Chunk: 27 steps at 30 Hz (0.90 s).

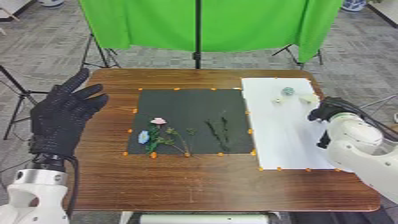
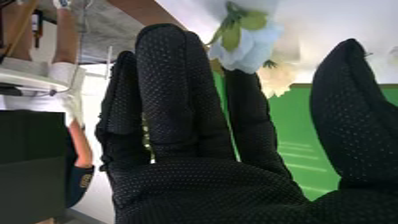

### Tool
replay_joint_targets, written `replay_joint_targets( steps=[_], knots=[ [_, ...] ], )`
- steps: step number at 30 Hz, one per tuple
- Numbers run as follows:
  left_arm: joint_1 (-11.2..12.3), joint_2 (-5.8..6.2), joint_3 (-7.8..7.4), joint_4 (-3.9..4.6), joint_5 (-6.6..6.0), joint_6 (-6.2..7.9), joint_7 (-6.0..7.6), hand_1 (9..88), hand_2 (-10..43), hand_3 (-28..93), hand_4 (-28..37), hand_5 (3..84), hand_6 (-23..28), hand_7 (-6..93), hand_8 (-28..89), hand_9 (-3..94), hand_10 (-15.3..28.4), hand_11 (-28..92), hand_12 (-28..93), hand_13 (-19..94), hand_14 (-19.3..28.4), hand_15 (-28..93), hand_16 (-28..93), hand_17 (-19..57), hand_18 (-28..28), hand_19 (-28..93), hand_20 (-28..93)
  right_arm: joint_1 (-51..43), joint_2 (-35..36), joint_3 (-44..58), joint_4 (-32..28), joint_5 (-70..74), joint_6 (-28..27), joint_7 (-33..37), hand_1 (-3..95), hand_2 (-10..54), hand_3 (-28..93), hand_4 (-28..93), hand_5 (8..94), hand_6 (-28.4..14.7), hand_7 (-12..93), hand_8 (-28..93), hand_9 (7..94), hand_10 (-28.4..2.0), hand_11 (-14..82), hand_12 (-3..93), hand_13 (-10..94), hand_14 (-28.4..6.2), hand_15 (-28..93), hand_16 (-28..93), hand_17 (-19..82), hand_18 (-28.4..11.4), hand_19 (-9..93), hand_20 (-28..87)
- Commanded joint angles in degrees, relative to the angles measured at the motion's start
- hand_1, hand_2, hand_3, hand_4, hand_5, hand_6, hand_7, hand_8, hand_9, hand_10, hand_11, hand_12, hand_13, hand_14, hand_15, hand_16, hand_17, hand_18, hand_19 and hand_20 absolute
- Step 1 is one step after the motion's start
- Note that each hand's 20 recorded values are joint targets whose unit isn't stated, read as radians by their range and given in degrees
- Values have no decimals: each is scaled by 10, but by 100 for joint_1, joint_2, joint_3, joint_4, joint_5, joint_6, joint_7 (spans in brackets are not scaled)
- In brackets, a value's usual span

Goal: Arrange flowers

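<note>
Right hand [image 1: 334,108] nearest, fingers straight, thumb apart, at white sheet's [image 1: 282,135] right side. Pale flowers [image 1: 308,98] on sheet, near that hand. Pink flower [image 1: 158,121], blue flower [image 1: 143,137], green foliage [image 1: 154,141] on black mat [image 1: 178,104]. Left hand [image 1: 64,117] by table's [image 1: 111,180] left edge, fingers spread.

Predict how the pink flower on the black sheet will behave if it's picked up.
The pink flower is probably light, being just a small bloom on a thin stem. That stem may flex and let the bloom nod. It could also drag the blue flower, which lies close beside the same greenery.
</note>
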Motion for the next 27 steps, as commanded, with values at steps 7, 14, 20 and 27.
replay_joint_targets(
  steps=[7,14,20,27],
  knots=[
    [218,-154,-240,17,51,-195,-239,187,67,762,-283,345,86,117,-79,316,200,307,116,231,282,615,-120,-69,225,570,351,-234,32,96,102,43,6,15,316,-50,797,-274,501,6,188,-147,623,-163,235,138,583,-137,675,102,204,-237,797,263],
    [206,-190,-224,19,49,-202,-232,187,66,762,-283,345,86,116,-79,316,200,304,116,231,282,613,-119,-71,225,568,342,-97,42,-260,242,-110,484,-25,366,-80,809,-280,533,8,205,-151,657,-138,226,137,621,-113,636,106,217,-224,796,257],
    [255,-180,-237,3,34,-180,-175,187,66,762,-283,345,86,116,-79,316,200,303,117,230,282,612,-119,-71,224,570,337,180,82,-869,315,-460,1454,-12,517,-95,730,-282,647,16,323,-65,814,-72,110,260,734,-37,527,250,278,-186,832,243],
    [271,-192,-257,-3,40,-189,-193,186,66,762,-283,345,86,116,-79,316,200,303,118,230,282,611,-118,-72,225,572,334,370,113,-1234,274,-879,2131,50,570,-95,708,-283,739,39,381,-24,924,-43,91,325,818,-11,497,288,314,-171,855,247]
  ],
)
